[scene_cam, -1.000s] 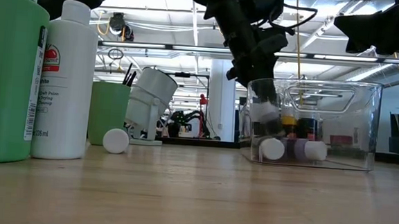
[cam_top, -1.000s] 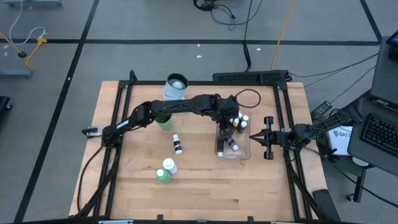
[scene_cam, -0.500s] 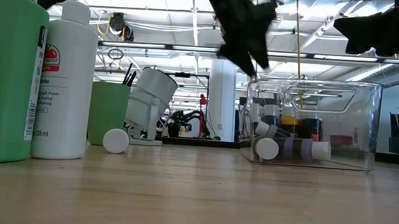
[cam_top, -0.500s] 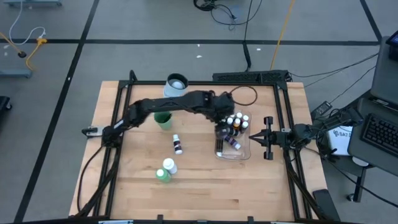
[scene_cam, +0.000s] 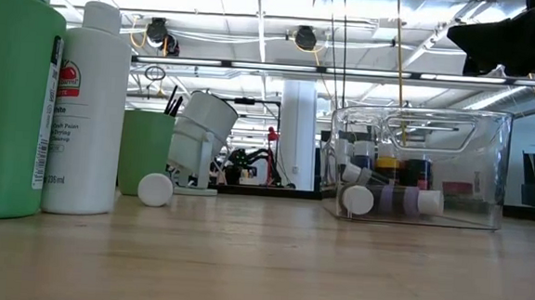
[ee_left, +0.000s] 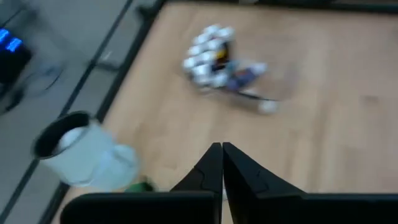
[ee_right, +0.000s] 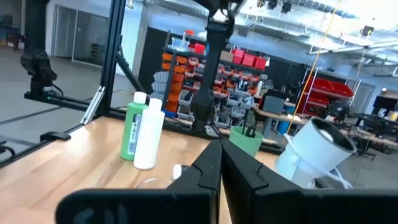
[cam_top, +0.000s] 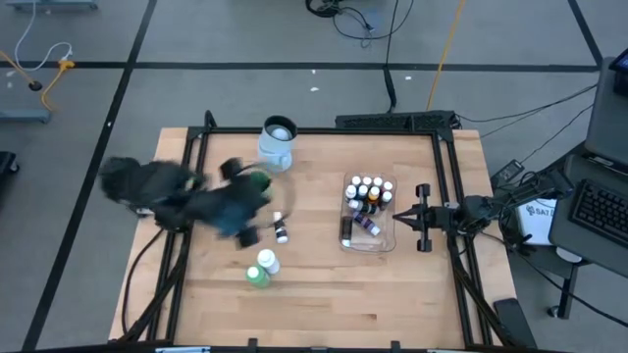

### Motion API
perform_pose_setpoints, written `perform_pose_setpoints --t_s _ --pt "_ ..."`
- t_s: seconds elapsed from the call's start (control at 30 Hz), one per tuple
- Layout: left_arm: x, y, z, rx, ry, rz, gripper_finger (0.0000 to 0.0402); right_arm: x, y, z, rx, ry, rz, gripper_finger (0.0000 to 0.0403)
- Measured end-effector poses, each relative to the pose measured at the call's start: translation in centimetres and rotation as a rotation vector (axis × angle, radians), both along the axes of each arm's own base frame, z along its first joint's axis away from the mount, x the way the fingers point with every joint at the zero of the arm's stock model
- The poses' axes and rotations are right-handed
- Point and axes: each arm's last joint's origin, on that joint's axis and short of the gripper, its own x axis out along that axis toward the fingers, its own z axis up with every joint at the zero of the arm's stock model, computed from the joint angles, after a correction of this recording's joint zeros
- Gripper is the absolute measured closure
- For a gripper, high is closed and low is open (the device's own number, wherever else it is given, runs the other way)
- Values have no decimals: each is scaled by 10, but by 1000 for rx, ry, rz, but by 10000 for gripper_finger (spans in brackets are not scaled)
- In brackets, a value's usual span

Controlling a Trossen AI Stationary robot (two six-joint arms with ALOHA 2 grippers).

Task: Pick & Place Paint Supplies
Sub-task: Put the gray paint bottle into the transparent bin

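While my left arm shows only as a dark smear over the left part of the desk (cam_top: 324, 284), my right arm waits at the desk's right edge. On the wood is the white-and-pale-blue mug (cam_top: 277, 140), lying tilted near the far edge, with a green cup (scene_cam: 146, 150) just beside it holding thin dark brushes (scene_cam: 172, 100). Next comes the clear tub (cam_top: 368, 218) on the right half of the desk; inside it a cluster of tiny white-capped bottles (cam_top: 370, 189) stands upright at the far end, and three more lie on their sides nearer the front. Near the front left, a large green bottle (scene_cam: 9, 92) and a white bottle (scene_cam: 88, 107) stand upright side by side, touching or nearly so. One small loose bottle (cam_top: 281, 228) lies on its side on the bare wood between the green cup and those two big bottles, well apart from the tub.

My left end effector (ee_left: 222, 163) is over the left half of the desk, near the green cup and the loose bottle; its fingers are pressed together with nothing between them. My right end effector (ee_right: 220, 163) hangs just beside the tub's right wall, pointing across the desk, its fingers likewise pressed together and empty.
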Motion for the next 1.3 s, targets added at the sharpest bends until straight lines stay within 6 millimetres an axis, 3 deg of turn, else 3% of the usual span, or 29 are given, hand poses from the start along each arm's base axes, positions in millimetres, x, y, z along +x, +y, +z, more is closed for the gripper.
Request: perform_pose_setpoints --t_s 0.1,0.2,0.3,0.47,0.6,0.77,0.97,1.07,1.2,1.3 --pt "-39 -14 -15 41 -94 4 398 0 0 -2 12 17 3 399" --pt "-72 -11 -40 77 -234 50 396 1 0 -2 13 21 3 399" --pt "-96 -5 -80 36 -371 0 399 1 0 -3 11 27 3 399" --pt "-104 12 -169 30 -485 -141 399 3 1 -3 -29 27 -13 399" --pt "-105 27 -198 71 -734 -116 396 9 0 -8 -17 156 -99 400" --pt "-111 38 -245 186 -796 -77 382 31 7 35 92 379 -159 402" --pt "-119 50 -273 254 -789 -27 381 82 23 74 101 693 -229 394" --pt "-119 51 -271 229 -820 2 380 112 28 74 81 904 -315 362" --pt "-119 51 -271 211 -825 4 380 147 34 67 1 1121 -387 291" --pt "-119 51 -271 209 -826 5 380 166 35 52 -67 1231 -407 238"
